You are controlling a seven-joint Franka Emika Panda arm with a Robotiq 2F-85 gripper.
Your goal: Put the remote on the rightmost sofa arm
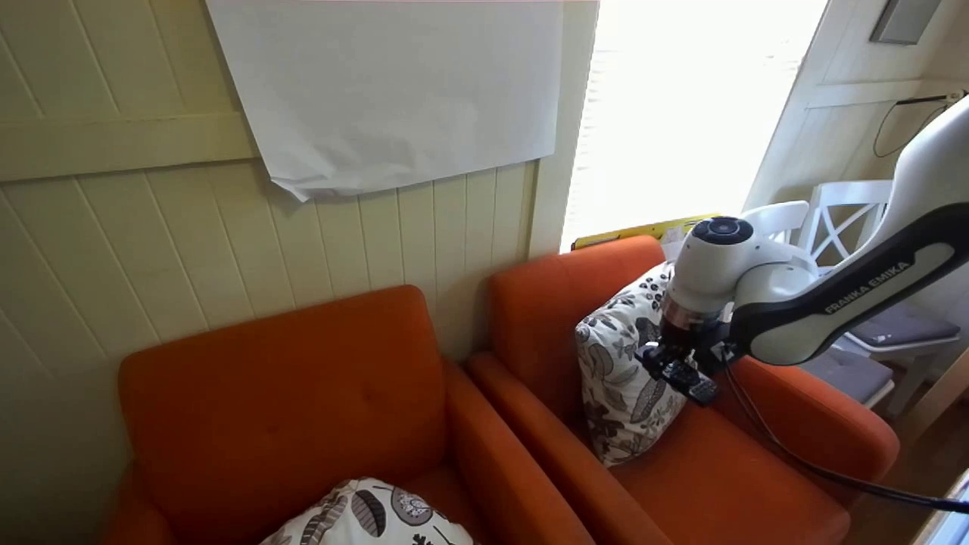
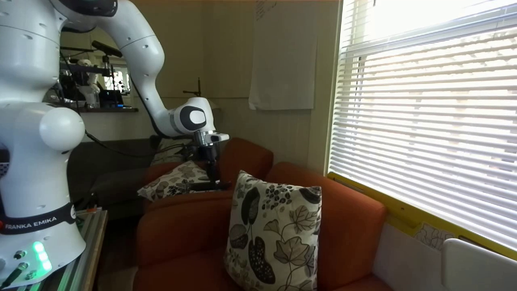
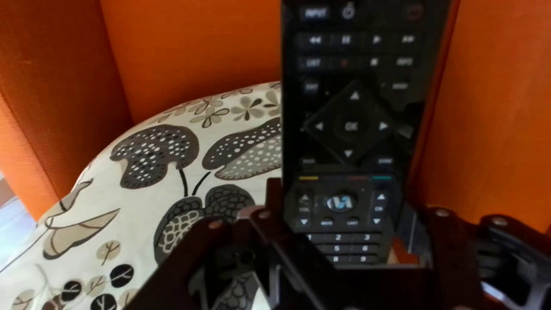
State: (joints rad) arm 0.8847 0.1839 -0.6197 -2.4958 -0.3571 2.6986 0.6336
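The remote [image 3: 351, 125] is dark, with pale buttons, and fills the upper middle of the wrist view. My gripper [image 3: 340, 211] is shut on its lower part, one finger on each long edge. In an exterior view the remote [image 1: 698, 387] hangs tilted below the gripper [image 1: 668, 365], in front of a patterned cushion. It also shows as a dark bar [image 2: 201, 186] beside the gripper [image 2: 217, 182], off the armchair. The rightmost sofa arm [image 1: 825, 424] is the flat orange armrest right of the gripper; I cannot pick it out surely elsewhere.
A leaf-patterned cushion [image 1: 632, 378] leans in the right armchair; it also shows upright [image 2: 278, 234]. A left armchair [image 1: 288, 393] holds another patterned cushion [image 1: 371, 518]. A cable [image 1: 802, 458] hangs across the right armrest. White chairs [image 1: 852, 219] stand behind, by the window.
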